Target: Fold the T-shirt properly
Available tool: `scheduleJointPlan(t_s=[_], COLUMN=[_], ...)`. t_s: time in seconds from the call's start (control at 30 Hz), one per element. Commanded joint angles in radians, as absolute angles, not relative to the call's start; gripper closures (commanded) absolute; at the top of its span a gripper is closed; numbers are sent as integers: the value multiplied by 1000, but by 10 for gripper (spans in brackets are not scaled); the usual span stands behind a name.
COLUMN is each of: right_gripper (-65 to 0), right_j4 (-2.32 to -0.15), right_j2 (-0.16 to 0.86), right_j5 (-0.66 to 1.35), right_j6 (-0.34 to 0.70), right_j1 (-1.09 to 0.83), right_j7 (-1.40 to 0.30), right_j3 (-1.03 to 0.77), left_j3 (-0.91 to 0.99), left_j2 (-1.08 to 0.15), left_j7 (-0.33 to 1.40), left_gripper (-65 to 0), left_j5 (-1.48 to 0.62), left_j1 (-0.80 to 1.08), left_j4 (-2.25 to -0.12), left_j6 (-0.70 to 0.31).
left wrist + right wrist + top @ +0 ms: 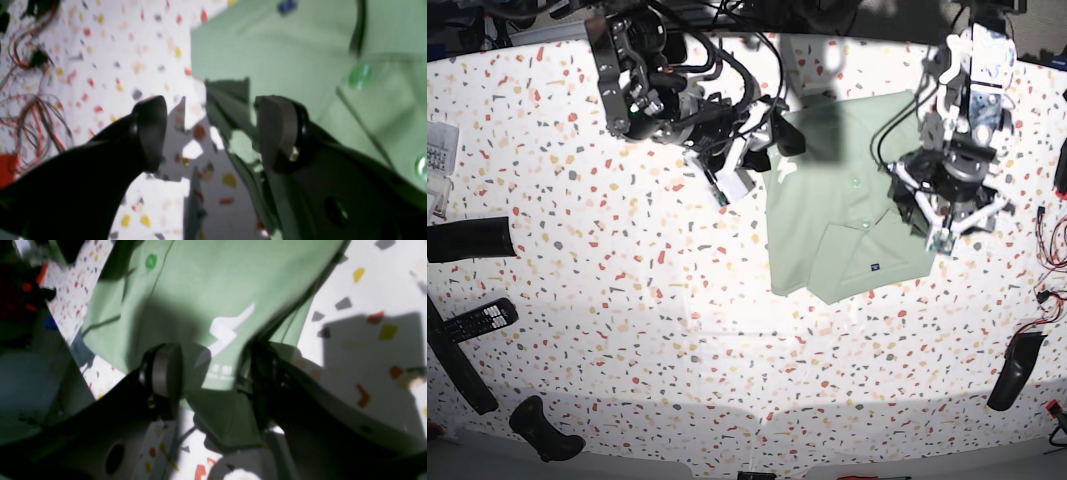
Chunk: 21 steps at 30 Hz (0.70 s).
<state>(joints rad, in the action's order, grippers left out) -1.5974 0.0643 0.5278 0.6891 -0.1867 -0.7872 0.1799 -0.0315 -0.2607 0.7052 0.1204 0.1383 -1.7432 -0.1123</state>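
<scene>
A green shirt (837,215) lies partly folded on the speckled surface (627,330). Left gripper (210,133) fingers stand apart at its edge; right gripper (213,373) fingers stand apart astride the logo side. Closing on one layer only could drag the fold askew.

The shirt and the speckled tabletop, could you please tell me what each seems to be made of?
The shirt looks like soft matte woven or knit cloth: it drapes, creases and folds, with small glossy buttons, probably plastic. The tabletop looks like a hard smooth white surface with coloured flecks, terrazzo-like; whether stone or printed laminate I cannot tell.
</scene>
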Motion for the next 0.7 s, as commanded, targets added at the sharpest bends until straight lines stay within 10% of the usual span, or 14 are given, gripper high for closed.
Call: scheduleJointPlan(t_s=[0.0, 0.67], right_gripper=[-314, -314], right_j4=[-1638, -1838], right_j2=[63, 66], right_j5=[554, 486], right_j6=[698, 698], right_j1=[-178, -178], right_j7=[-764, -802], right_j3=[175, -260], left_j3=[-27, 226], left_j2=[-267, -267], left_j7=[684, 819], left_gripper=[-393, -393], left_j5=[123, -216], left_j1=[115, 68], left_j4=[-1760, -1763], left_j6=[-109, -165])
